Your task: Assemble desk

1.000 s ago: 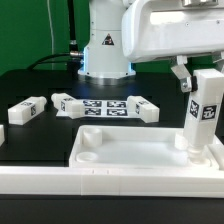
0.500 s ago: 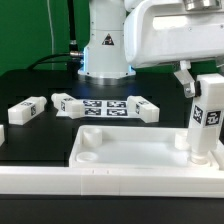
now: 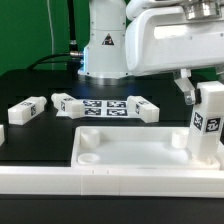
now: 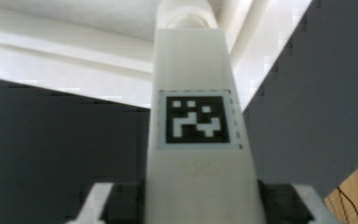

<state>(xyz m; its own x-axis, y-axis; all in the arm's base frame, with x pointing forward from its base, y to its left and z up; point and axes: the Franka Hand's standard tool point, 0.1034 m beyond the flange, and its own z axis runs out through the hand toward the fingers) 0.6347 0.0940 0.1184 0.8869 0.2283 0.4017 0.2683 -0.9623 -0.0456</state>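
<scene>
The white desk slab (image 3: 120, 150) lies flat at the front of the exterior view, with round sockets at its corners. My gripper (image 3: 198, 92) is shut on a white square-section leg (image 3: 208, 125) with a black-and-white tag, held upright over the slab's corner on the exterior view's right. The leg's lower end is at the slab. In the wrist view the leg (image 4: 201, 110) fills the middle between my fingers (image 4: 101, 203). Three more tagged legs lie on the black table: one (image 3: 25, 109) at the exterior view's left, one (image 3: 70, 104) and one (image 3: 142, 108) near the middle.
The marker board (image 3: 105, 106) lies flat between the two middle legs. A long low white rail (image 3: 110, 180) runs along the front edge. The robot base (image 3: 105, 50) stands behind the table.
The gripper and the upright leg have shifted slightly lower, over the slab's corner. The other legs have not moved.
</scene>
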